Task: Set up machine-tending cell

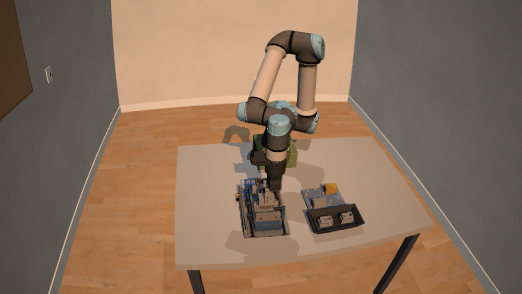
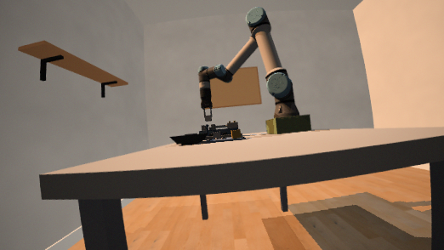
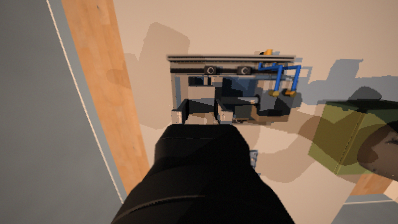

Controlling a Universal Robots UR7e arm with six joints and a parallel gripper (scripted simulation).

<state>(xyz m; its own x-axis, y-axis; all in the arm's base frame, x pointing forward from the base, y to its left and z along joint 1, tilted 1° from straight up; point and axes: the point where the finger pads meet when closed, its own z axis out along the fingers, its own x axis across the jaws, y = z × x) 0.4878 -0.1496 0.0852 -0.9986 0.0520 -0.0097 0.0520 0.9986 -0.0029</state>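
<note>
The vise (image 1: 263, 210) stands on the table's left part, with blue hoses at its far end. My gripper (image 1: 270, 193) hangs straight down over the vise's near half and is shut on a grey aluminium blank (image 1: 262, 199). In the side view the gripper (image 2: 207, 115) holds the blank a little above the vise (image 2: 219, 130). In the wrist view my gripper's own body hides most of the fingers; the vise (image 3: 230, 87) lies below them. The black outfeed tray (image 1: 336, 219) holds two finished parts. The infeed plate (image 1: 324, 197) carries a brass blank (image 1: 330, 188).
The arm's olive base block (image 1: 274, 150) stands just behind the vise. The blue hoses (image 3: 282, 75) and fittings stick out at the vise's far end. The tray and infeed plate sit close together to the right of the vise.
</note>
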